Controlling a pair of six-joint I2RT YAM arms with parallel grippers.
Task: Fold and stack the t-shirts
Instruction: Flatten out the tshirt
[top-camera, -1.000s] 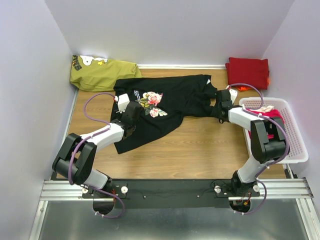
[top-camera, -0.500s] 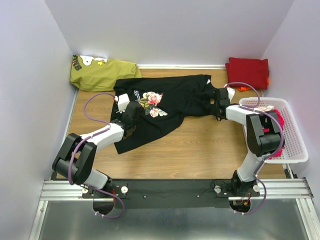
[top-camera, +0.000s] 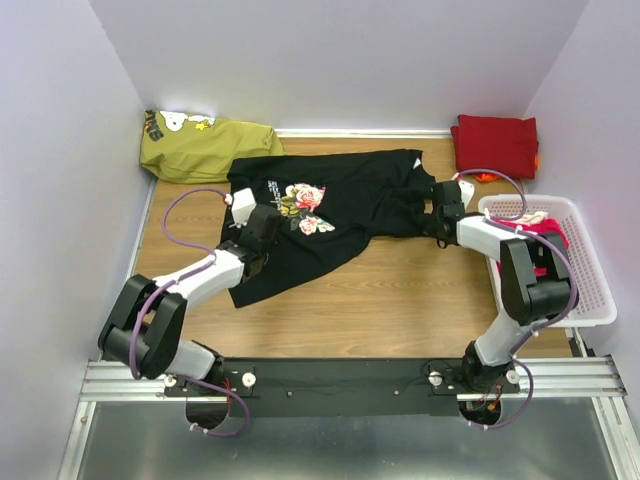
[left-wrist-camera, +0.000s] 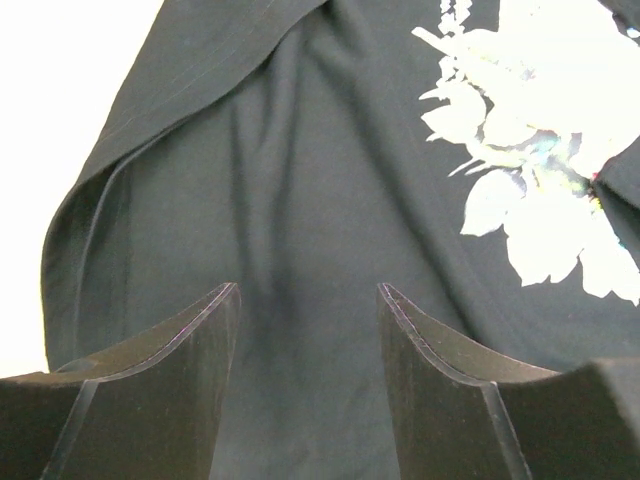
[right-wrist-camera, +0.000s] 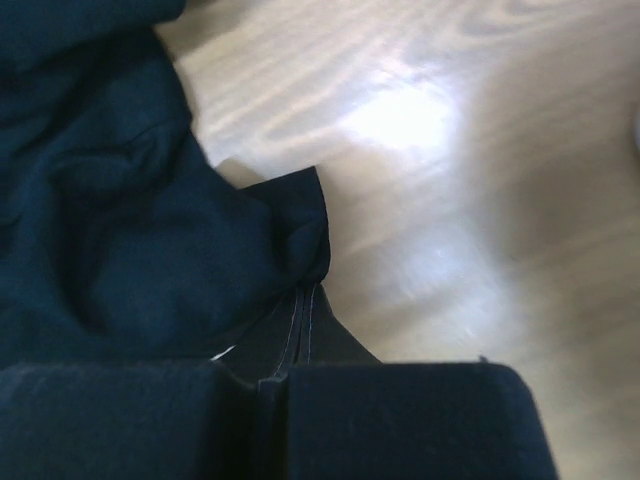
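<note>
A black t-shirt (top-camera: 345, 205) with a flowered front print (top-camera: 308, 205) lies spread out, partly rumpled, across the middle of the wooden table. My left gripper (top-camera: 268, 218) hovers over its left part, open, with bare black cloth (left-wrist-camera: 300, 220) between the fingers and the print (left-wrist-camera: 540, 190) to the upper right. My right gripper (top-camera: 437, 213) is at the shirt's right end, shut on a bunched hem corner (right-wrist-camera: 295, 245) just above the table. A dark red t-shirt (top-camera: 495, 145) lies folded at the back right. Pink t-shirts (top-camera: 548, 238) sit in the basket.
A white plastic basket (top-camera: 598, 300) stands along the right edge. An olive printed shirt (top-camera: 205, 148) lies crumpled in the back left corner. Walls close in on the back and both sides. Bare wood (top-camera: 400, 290) shows in front of the black shirt.
The right gripper has stayed at the black shirt's right edge and closed on the hem. The left arm has barely shifted and its jaws stay open.
</note>
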